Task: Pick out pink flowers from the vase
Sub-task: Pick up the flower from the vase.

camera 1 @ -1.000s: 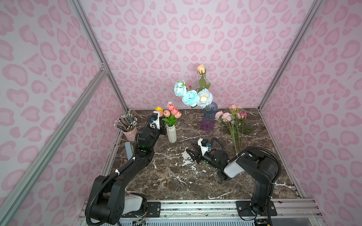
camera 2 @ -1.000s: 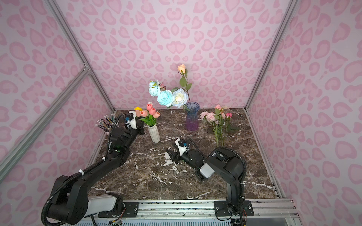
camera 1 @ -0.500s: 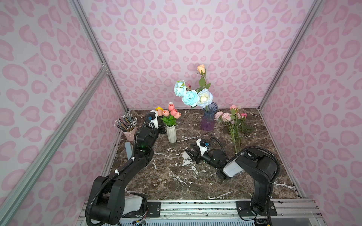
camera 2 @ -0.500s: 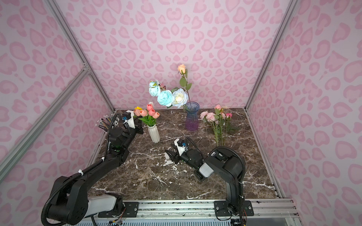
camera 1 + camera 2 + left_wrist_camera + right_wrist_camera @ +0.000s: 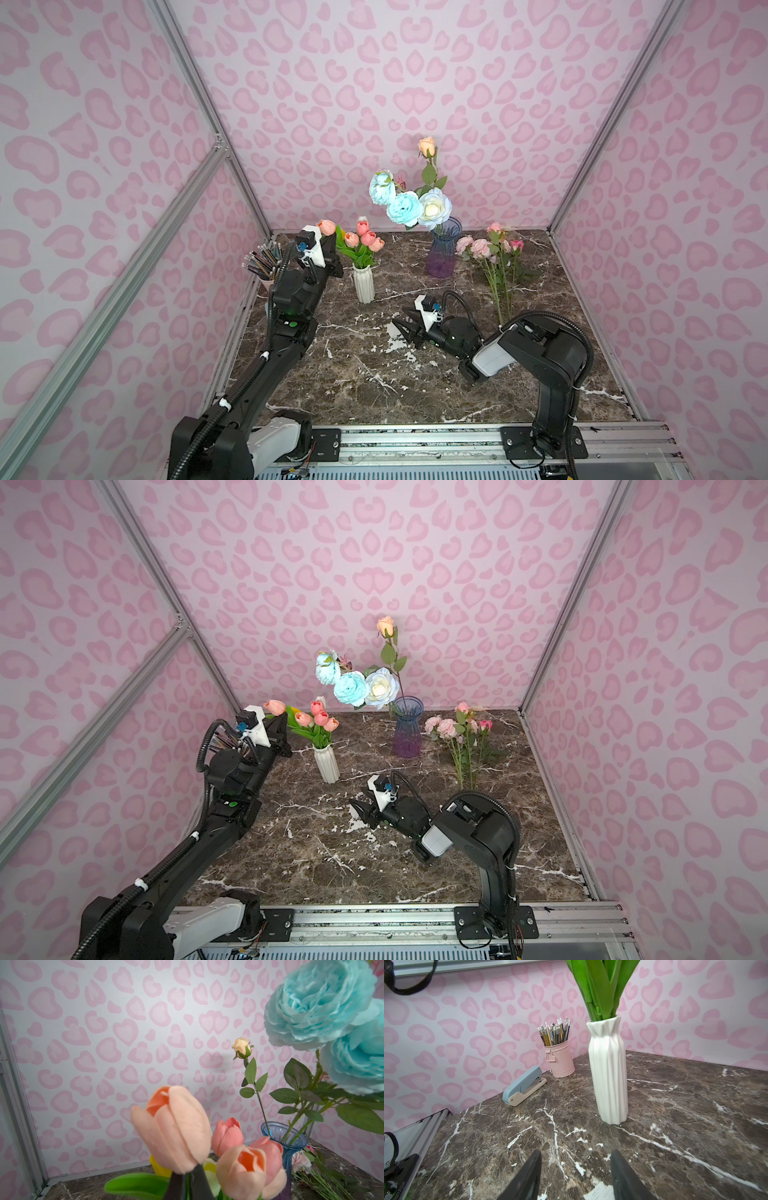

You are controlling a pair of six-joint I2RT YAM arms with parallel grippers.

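Left hand (image 5: 188, 1176) pressed together on the green stem of a salmon-pink tulip (image 5: 172, 1128), just under its bloom.

In both top views that bloom sits off to one side of the other pink tulips (image 5: 365, 239), which stand in the white vase (image 5: 363, 282); whether the foot of its stem is inside the vase cannot be told. Right hand (image 5: 575, 1153) is spread and holds nothing, low over the tabletop (image 5: 353, 374) near the front of the white vase. More pink flowers (image 5: 484, 249) lie in a bundle on the tabletop just beside the purple-blue glass vase (image 5: 442, 253), which holds blue blooms (image 5: 401, 208), a white bloom (image 5: 434, 208) and a tall peach rose (image 5: 427, 146). A pink pencil cup (image 5: 562, 1061) and a blue stapler (image 5: 523, 1086) sit by the wall.
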